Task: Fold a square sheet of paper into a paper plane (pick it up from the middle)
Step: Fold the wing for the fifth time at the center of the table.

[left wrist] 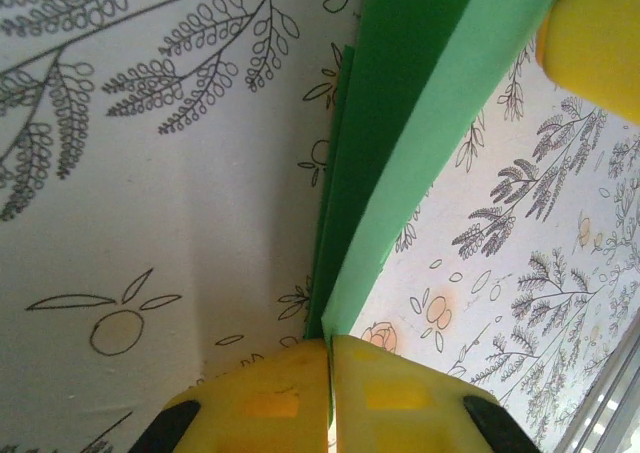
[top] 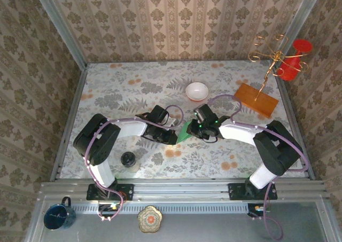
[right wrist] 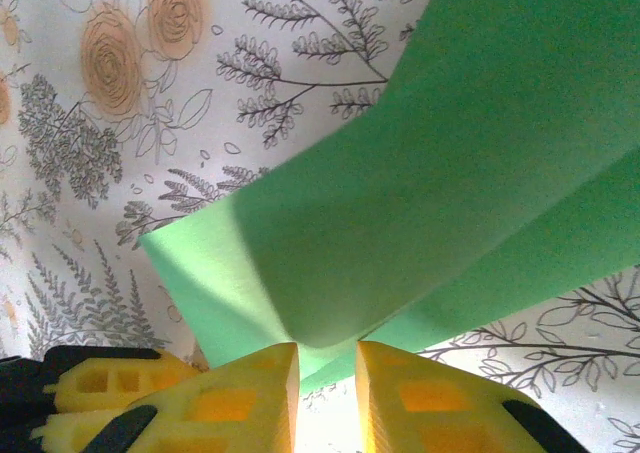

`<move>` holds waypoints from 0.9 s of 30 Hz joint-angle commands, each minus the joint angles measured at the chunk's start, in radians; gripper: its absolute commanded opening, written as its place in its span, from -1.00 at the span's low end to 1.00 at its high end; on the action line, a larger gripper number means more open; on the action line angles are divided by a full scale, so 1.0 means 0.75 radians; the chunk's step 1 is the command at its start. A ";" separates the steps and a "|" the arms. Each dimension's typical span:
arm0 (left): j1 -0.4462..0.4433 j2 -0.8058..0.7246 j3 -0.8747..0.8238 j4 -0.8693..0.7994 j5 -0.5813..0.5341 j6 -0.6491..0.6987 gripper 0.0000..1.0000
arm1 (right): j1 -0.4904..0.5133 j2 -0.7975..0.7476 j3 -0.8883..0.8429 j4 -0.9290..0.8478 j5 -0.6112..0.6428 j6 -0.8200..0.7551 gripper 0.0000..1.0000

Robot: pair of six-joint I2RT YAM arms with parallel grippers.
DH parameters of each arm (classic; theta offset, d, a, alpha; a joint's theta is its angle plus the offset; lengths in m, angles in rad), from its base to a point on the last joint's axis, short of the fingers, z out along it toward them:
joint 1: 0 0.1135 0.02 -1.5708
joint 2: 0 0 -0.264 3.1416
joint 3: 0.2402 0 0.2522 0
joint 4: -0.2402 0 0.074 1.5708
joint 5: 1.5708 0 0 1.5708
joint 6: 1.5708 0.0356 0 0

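The green sheet of paper (top: pixel 184 131), folded into layers, is held just above the flowered cloth at the table's middle, between both arms. My left gripper (top: pixel 173 137) is at its left end. In the left wrist view its yellow jaws (left wrist: pixel 331 343) are shut on the paper's folded edge (left wrist: pixel 400 123), which runs away as a narrow strip. My right gripper (top: pixel 195 129) is at the paper's right side. Its jaws (right wrist: pixel 327 348) stand a little apart, with a rounded bend of the paper (right wrist: pixel 450 173) at the tips and one layer reaching into the gap.
A white bowl (top: pixel 197 91) sits behind the paper. An orange-brown wooden board (top: pixel 256 99) with a gold wire stand (top: pixel 270 55) and a red cup (top: pixel 294 60) is at the back right. A black round object (top: pixel 128 159) lies front left.
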 commanded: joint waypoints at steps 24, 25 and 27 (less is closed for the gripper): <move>-0.020 0.043 0.013 -0.045 -0.015 0.000 -0.78 | 0.002 0.017 0.123 0.013 0.044 -0.005 -0.51; -0.019 0.044 0.013 -0.045 -0.016 0.001 -0.78 | 0.002 0.025 0.130 0.001 0.054 -0.005 -0.52; -0.021 0.044 0.013 -0.044 -0.015 -0.001 -0.78 | 0.001 0.037 0.145 -0.043 0.084 -0.001 -0.52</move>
